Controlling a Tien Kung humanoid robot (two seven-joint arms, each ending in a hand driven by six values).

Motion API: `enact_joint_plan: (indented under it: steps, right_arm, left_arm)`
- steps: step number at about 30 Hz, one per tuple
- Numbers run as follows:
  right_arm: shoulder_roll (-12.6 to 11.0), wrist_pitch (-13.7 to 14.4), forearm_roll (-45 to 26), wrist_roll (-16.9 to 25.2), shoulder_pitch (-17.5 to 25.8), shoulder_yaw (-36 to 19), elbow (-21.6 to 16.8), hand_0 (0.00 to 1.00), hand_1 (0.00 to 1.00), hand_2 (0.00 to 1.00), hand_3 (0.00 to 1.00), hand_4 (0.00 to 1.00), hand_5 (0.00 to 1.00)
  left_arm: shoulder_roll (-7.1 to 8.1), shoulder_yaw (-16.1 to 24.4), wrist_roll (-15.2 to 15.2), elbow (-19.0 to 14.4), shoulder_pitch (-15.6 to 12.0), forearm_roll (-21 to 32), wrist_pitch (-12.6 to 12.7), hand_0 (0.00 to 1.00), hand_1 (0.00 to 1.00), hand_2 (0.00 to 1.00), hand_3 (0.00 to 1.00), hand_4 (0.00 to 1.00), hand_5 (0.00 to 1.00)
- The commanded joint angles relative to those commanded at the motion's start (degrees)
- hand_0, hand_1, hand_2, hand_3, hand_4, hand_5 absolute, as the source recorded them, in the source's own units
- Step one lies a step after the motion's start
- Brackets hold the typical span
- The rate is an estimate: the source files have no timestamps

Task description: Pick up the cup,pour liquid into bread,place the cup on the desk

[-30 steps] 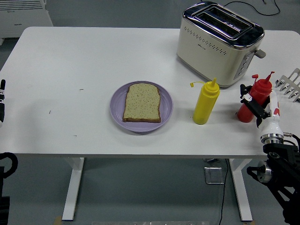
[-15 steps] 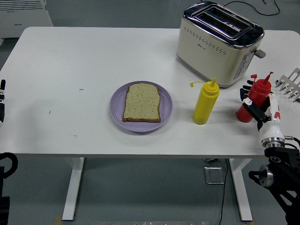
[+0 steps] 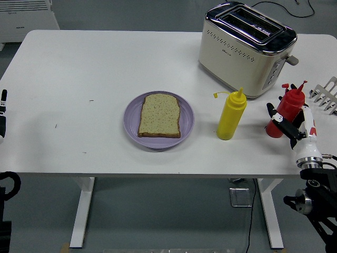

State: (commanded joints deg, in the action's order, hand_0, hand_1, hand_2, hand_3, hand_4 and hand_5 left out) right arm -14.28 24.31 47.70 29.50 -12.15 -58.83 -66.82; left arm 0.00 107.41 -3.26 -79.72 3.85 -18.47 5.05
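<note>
While the right hand (image 3: pixel 287 125) opens its fingers at the red bottle (image 3: pixel 285 112) near the table's (image 3: pixel 79 68) right edge, no label can be read. Bread (image 3: pixel 159 115) lies on a plate (image 3: pixel 131 121) mid-table. Only a sliver of the left hand (image 3: pixel 2 113) shows at the left edge; its state cannot be told.

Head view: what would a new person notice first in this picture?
Probably the purple plate with one bread slice at the table's middle, and the cream toaster at the far right. Beside the plate stands a yellow bottle; further right the right hand is at a red bottle. The left hand rests at the left edge.
</note>
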Motion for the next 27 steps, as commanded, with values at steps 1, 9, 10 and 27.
enact_joint_plan:
  steps: [1, 9, 10, 27]
  right_arm:
    - [-0.15, -0.09, 0.32, -0.07, 0.31, -0.45, -0.29, 0.962, 0.897, 0.982, 0.998, 0.835, 0.261]
    - [-2.33, -1.44, 2.89, -0.91, 3.78, -4.0, -3.75, 0.967, 0.899, 0.986, 0.998, 0.847, 0.274]
    - [-2.58, -1.61, 3.46, -1.05, 4.11, -4.2, -4.06, 0.967, 0.899, 0.986, 0.998, 0.847, 0.274]
    - [-6.78, -4.2, 3.14, -2.14, 11.27, -10.26, -11.57, 0.964, 0.897, 0.978, 0.998, 0.883, 0.299]
  left_arm:
    - [0.0, -0.03, 0.0, 0.0, -0.02, 0.0, 0.01, 0.785, 0.741, 0.732, 0.683, 0.565, 0.998]
    - [0.0, -0.21, -0.01, 0.02, -0.17, 0.01, 0.02, 0.784, 0.741, 0.732, 0.683, 0.564, 0.998]
    - [0.0, -0.25, 0.0, 0.04, -0.18, 0.02, 0.03, 0.784, 0.741, 0.732, 0.683, 0.564, 0.998]
    - [0.0, -0.13, 0.03, -0.02, 0.21, 0.06, 0.09, 0.784, 0.741, 0.732, 0.683, 0.557, 0.998]
